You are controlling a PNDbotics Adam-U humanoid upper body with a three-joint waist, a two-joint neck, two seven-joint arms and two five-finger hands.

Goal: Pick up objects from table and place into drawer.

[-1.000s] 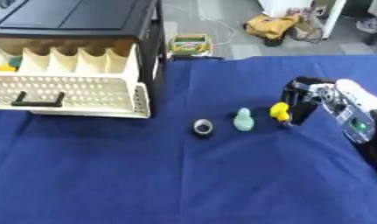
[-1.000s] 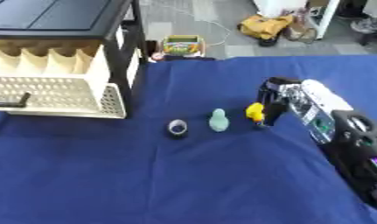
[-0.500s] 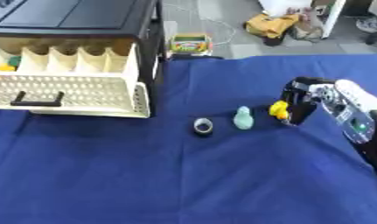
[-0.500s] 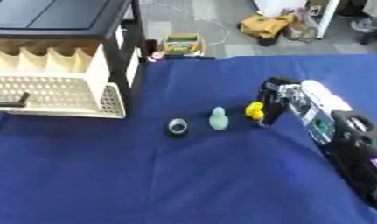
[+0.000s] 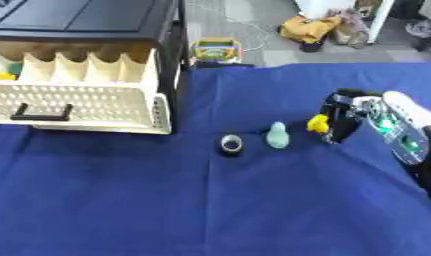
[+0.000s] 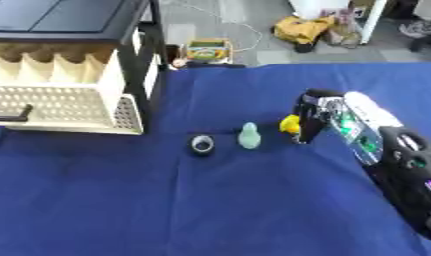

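Right hand curls its fingers against a small yellow object on the blue worktop; the cream drawer stands open, something yellow inside

The bench wore a deep blue cloth. The open drawer was cream, its front perforated with rows of small holes and fitted with a black handle, set in a black cabinet. On the cloth lay a dark ring, a pale green figure and a yellow piece. The right hand was black, its forearm white with green lights.
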